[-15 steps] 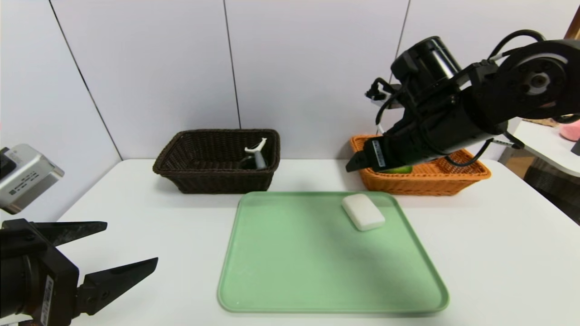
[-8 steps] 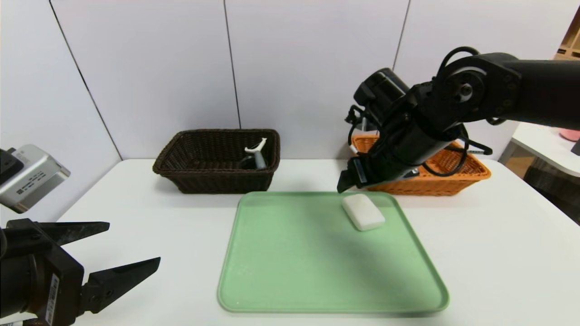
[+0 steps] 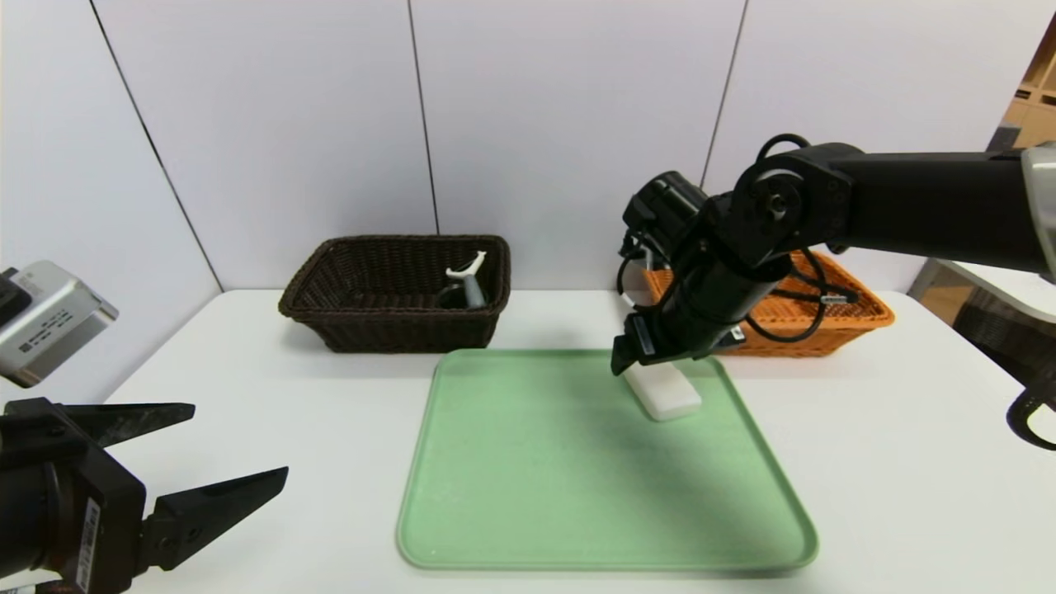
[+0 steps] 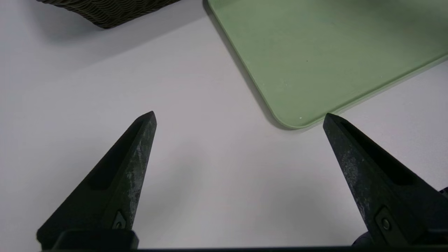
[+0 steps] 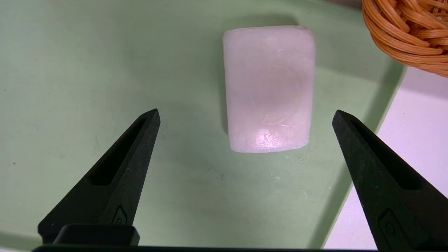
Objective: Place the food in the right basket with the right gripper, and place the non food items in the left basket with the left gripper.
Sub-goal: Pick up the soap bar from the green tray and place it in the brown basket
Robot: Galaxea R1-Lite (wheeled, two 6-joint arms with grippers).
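Right gripper [image 5: 245,115] above the far right corner of the green tray [image 3: 536,495], tilted steeply down, jaws spread wide and holding nothing. Directly below it lies the white soap block [image 5: 268,87], flat on the tray near the rim; the wrist view shows the block between the two black fingertips [image 5: 140,140] but farther on, neither finger touching it. In the head view the gripper body covers the block's far end [image 3: 667,398]. Orange basket [image 3: 833,318] just behind the tray's far right corner, partly hidden by the right arm; its contents cannot be made out from here, so the fruit's place cannot be told. Dark brown basket [image 3: 396,318] at the far left of the tray, standing apart from it on the white table [image 3: 907,462]; a white peeler [image 3: 467,276] with grey handle leans upright inside against the right wall, with a dark rounded item next to it too shadowed to identify. Left gripper [image 3: 231,450] high at the near left, off the tray, jaws fully apart and empty; its wrist view shows only bare table, the tray's near corner [image 4: 297,119] and an edge of the brown basket [image 4: 105,10].
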